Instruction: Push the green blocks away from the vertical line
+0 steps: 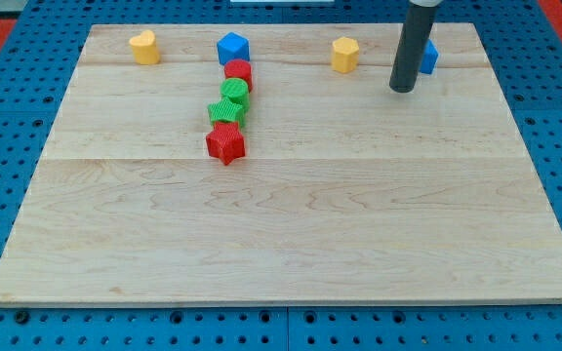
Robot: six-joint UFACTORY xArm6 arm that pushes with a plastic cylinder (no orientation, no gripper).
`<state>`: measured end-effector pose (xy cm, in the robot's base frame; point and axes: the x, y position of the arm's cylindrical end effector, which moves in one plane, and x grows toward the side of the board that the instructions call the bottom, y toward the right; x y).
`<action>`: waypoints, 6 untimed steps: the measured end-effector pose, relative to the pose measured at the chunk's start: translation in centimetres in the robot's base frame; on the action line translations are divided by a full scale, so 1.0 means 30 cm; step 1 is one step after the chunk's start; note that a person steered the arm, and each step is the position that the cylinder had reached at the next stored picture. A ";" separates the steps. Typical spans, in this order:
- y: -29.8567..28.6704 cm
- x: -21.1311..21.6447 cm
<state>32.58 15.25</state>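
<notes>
Several blocks form a vertical line at the board's upper left of centre: a blue cube at the top, a red round block (238, 71), a green round block (235, 93), a green star block (226, 112) and a red star block (225, 143) at the bottom. They touch one another. My tip (402, 89) stands far to the view's right of the line, near the top edge, just left of a partly hidden blue block (429, 57).
A yellow heart-like block (144, 46) sits at the top left. A yellow hexagon block (345, 55) sits left of my rod. The wooden board (291, 224) lies on a blue pegboard table.
</notes>
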 end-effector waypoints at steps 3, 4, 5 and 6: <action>-0.035 0.058; -0.162 0.103; -0.373 0.127; -0.386 0.227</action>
<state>39.40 3.67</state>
